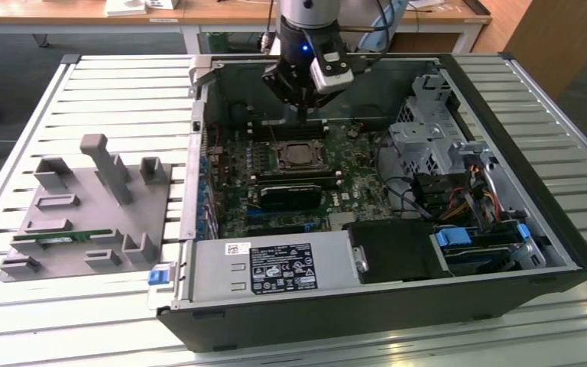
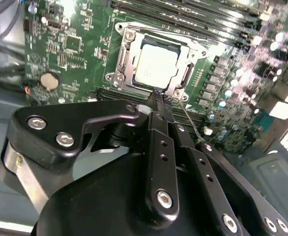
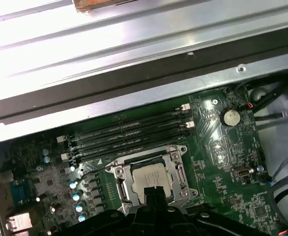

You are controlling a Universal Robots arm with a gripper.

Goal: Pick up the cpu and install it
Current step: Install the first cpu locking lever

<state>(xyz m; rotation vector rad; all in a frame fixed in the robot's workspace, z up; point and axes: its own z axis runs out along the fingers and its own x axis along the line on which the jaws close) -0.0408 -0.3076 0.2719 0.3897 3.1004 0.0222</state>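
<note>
We take the open computer case (image 1: 375,229) as our landmark; it lies on its side on a slatted metal table (image 1: 110,99), and a grey fixture tray (image 1: 79,206) sits outside the case toward the exterior view's left, well apart from the work. Inside the case, the green motherboard (image 1: 314,183) covers the floor, with the power supply (image 1: 273,267) along the case's near edge and the drive cage (image 1: 426,138) toward the exterior view's right. Near the middle of the case floor is the CPU socket (image 2: 154,61), its metal frame folded down; the memory slots (image 3: 129,130) run just beside it. The cpu (image 2: 156,65), silver-grey top facing up, already lies flat within the socket, as both wrist views confirm (image 3: 154,176). The gripper (image 1: 301,115) hangs inside the case above the socket's far edge; in the second wrist view its fingertips (image 2: 158,96) are pressed together, nothing is between them, and they are clear of the chip. We judge that the placing step is done and the arm stands at release or retreat. In our judgement the remaining work calls for confirming that the chip sits level in its seat and securing the retention frame, with care not to drag the closed tips across the chip
</note>
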